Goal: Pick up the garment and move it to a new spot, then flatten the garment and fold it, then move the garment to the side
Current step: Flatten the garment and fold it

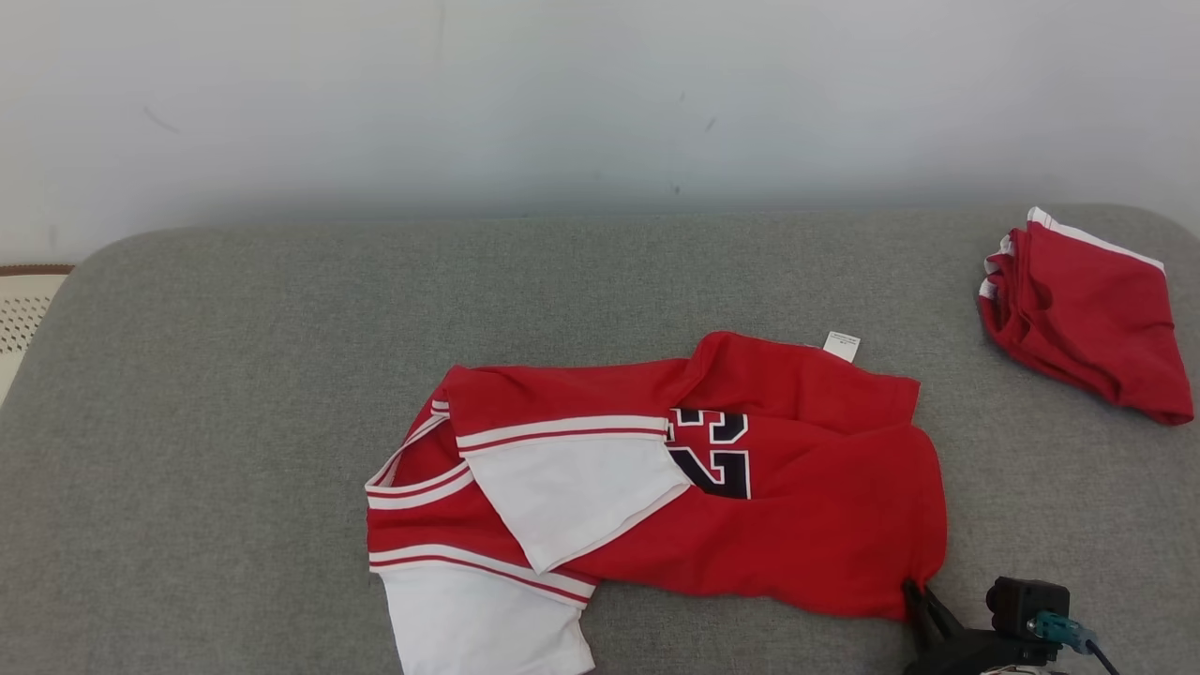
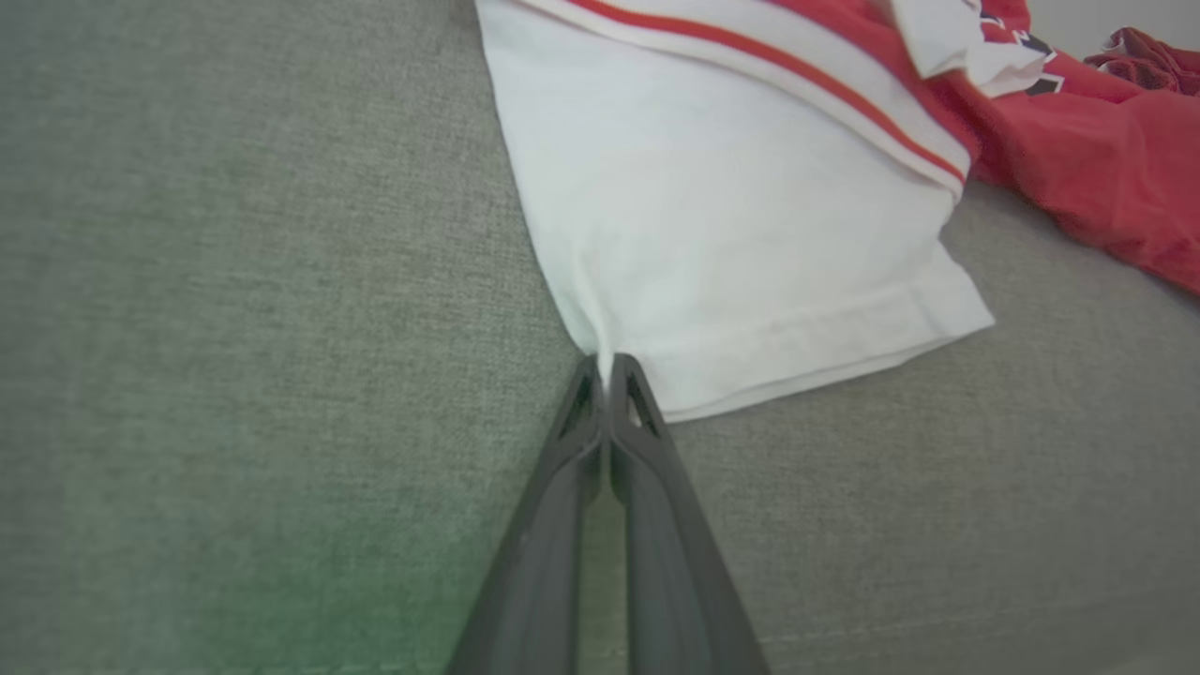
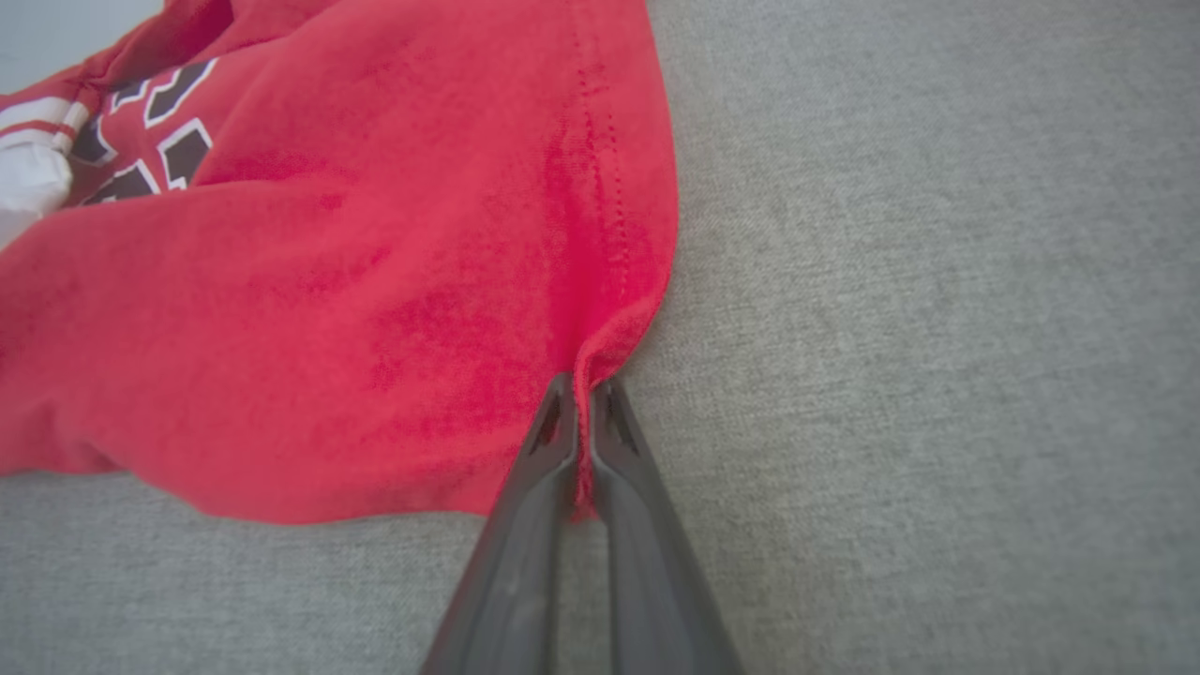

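Note:
The garment (image 1: pixel 806 506), a red jersey with white sleeves, striped trim and a dark number on the chest, lies mostly flat and partly folded over itself across the grey cushion (image 1: pixel 234 422). In the left wrist view my left gripper (image 2: pixel 607 367) is shut on the near corner of a white sleeve (image 2: pixel 731 234). My right gripper (image 3: pixel 583 389) is shut on the red hem corner (image 3: pixel 600 337), with a fold of cloth pinched between its fingers. The head view has the right gripper (image 1: pixel 914 595) at the jersey's lower right corner.
A second red garment with white trim (image 1: pixel 1078 314) lies bunched at the cushion's far right. A pale wall (image 1: pixel 600 94) runs behind the cushion. A perforated white surface (image 1: pixel 19 314) sits beyond the left edge.

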